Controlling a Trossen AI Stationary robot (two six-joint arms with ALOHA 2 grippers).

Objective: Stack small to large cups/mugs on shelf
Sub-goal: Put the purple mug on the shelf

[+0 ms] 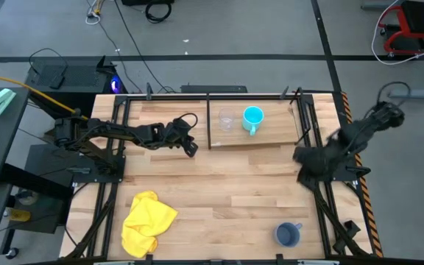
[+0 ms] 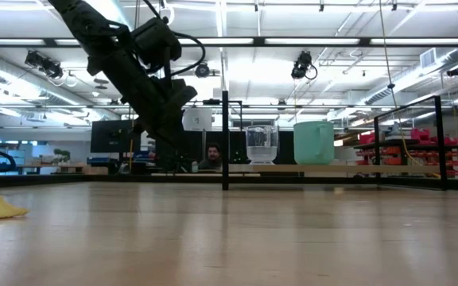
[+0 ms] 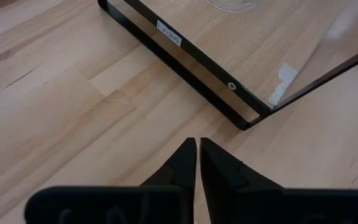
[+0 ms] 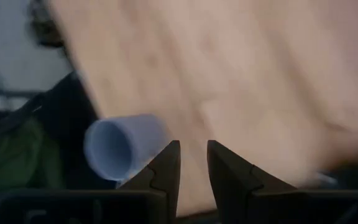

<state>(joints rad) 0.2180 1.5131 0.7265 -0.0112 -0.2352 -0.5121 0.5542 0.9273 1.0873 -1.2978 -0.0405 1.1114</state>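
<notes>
Shelf (image 1: 271, 138) far centre holds clear cup (image 1: 227, 118) and cyan mug (image 1: 253, 118) | grey-blue mug (image 1: 288, 235) near right, loose | left gripper (image 1: 191, 148) empty, fingers nearly together, left of shelf | right gripper (image 4: 192, 163) slightly parted, empty, apparently nearest | approach mug rim squarely, avoid handle

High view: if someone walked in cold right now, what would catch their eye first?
Probably the bright cyan handled mug standing beside the small clear see-through cup on the thin light-wood shelf at the table's far edge. Next, the crumpled yellow cloth at the near left, and the grey-blue handled mug alone at the near right. The left gripper hangs just left of the shelf, holding nothing.
</notes>
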